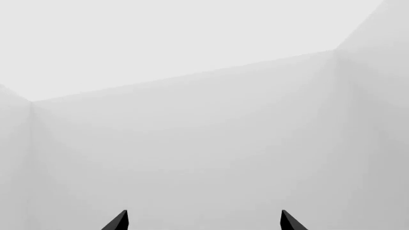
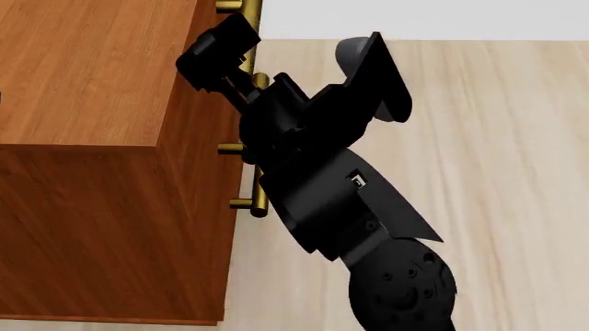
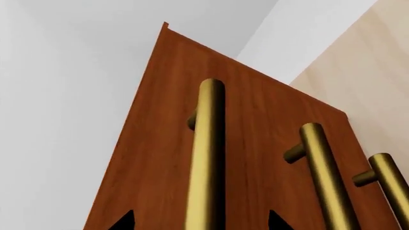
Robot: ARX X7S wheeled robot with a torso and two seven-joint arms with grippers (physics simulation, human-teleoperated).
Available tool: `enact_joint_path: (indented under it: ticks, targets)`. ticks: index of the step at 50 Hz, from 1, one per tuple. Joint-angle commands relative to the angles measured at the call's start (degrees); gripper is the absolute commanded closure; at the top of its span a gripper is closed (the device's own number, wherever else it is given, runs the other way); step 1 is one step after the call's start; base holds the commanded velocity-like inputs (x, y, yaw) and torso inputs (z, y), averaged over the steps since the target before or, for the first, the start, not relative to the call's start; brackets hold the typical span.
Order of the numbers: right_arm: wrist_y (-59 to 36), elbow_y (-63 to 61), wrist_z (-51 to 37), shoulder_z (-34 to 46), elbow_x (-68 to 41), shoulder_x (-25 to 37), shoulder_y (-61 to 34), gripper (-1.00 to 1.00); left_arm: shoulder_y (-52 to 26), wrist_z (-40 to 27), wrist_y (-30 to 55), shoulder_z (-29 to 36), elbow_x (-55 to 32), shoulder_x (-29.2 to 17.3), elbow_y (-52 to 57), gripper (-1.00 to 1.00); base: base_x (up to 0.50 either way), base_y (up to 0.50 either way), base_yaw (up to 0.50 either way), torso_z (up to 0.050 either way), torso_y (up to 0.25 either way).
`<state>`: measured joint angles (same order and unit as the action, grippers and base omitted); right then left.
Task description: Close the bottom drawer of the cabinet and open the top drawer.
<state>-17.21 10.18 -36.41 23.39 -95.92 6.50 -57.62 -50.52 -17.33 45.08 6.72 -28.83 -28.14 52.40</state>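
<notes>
The reddish-brown cabinet (image 2: 83, 76) stands at the left in the head view, its brass handles (image 2: 256, 186) sticking out from its front. My right arm (image 2: 313, 165) reaches to the upper part of that front. In the right wrist view, my right gripper (image 3: 199, 223) is open, its fingertips (image 3: 122, 221) on either side of the top drawer's handle (image 3: 208, 153) without touching it. The middle handle (image 3: 323, 167) and the bottom drawer's handle (image 3: 391, 184) lie beyond, toward the floor. All three fronts look flush. My left gripper (image 1: 204, 223) is open on nothing, facing bare white walls.
Pale wooden floor (image 2: 497, 138) spreads in front of the cabinet. A white wall (image 3: 57, 96) rises behind and beside it. My right arm's forearm and wrist (image 2: 396, 276) fill the middle of the head view.
</notes>
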Motion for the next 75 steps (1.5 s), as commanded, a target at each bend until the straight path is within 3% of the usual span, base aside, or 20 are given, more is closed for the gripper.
enact_joint_path:
  ticks: [1,7,8,27,75]
  targets:
    - [0.1,1.08,0.54,1.27,-0.75,-0.64,0.11,-1.0,-0.02,-0.25,-0.03,0.12,-0.17,-0.37,0.03,-1.0,0.0,0.0,0.0,0.0,0.0]
    - [0.55,0.34,-0.07,1.04,-1.63,-0.7,0.36,-1.0,-0.15,-0.44,0.02,0.09,-0.43,-0.42,0.11,-1.0,0.0,0.0,0.0,0.0,0.0]
    - [0.64,0.23,-0.22,1.0,-1.77,-0.72,0.44,1.0,-0.14,-0.48,0.03,0.09,-0.47,-0.43,0.14,-1.0,0.0,0.0,0.0,0.0,0.0]
    - [2.2,-2.38,-1.82,0.21,-3.17,0.37,0.49,1.0,-0.73,-1.08,0.17,0.63,-0.98,-0.47,0.22,-1.0,0.0,0.0,0.0,0.0,0.0]
    - [10.72,-8.73,-1.73,-12.06,-12.77,3.88,4.13,1.0,-2.98,-2.69,1.5,1.1,-3.14,-1.19,1.1,-1.0,0.0,0.0,0.0,0.001,0.004]
